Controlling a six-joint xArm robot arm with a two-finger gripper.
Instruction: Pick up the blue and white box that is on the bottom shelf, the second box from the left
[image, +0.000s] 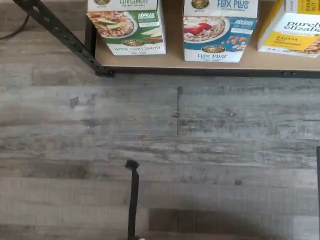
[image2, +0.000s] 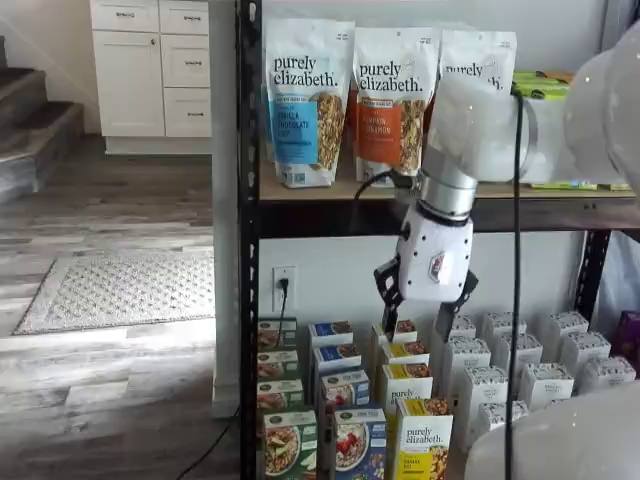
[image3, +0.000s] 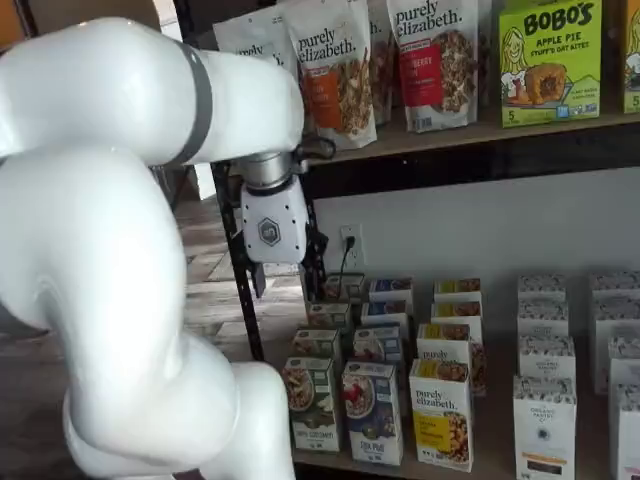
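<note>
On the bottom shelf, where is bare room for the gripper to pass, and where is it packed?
Bare board shows between the green box and the blue and white box, and a narrower strip between that and the yellow box. Behind the front row, boxes stand packed in files. The gripper hangs above them.

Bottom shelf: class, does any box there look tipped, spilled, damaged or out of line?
Nothing stands out. On the bottom shelf the blue and white box stands upright in its row, as do its neighbours; no spills or damage visible.
</note>
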